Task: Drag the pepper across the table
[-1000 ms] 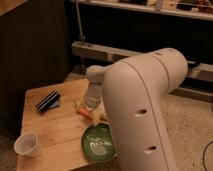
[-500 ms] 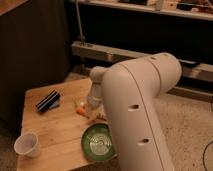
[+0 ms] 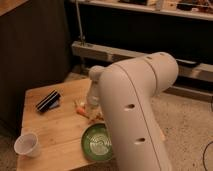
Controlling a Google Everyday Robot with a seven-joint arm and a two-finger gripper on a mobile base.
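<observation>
The pepper (image 3: 81,111) is a small orange tapered piece lying near the middle of the light wood table (image 3: 55,131). My gripper (image 3: 92,101) comes down at the pepper's right end, just beside it; my big white arm (image 3: 135,110) hides most of it. My gripper does not touch the pepper.
A black packet (image 3: 48,100) lies at the table's back left. A white cup (image 3: 27,145) stands at the front left corner. A green plate (image 3: 98,142) sits at the front, partly under my arm. A yellowish item (image 3: 95,119) lies beside the pepper. Speckled floor lies to the right.
My arm has shifted slightly; the pepper stays in about the same spot on the table.
</observation>
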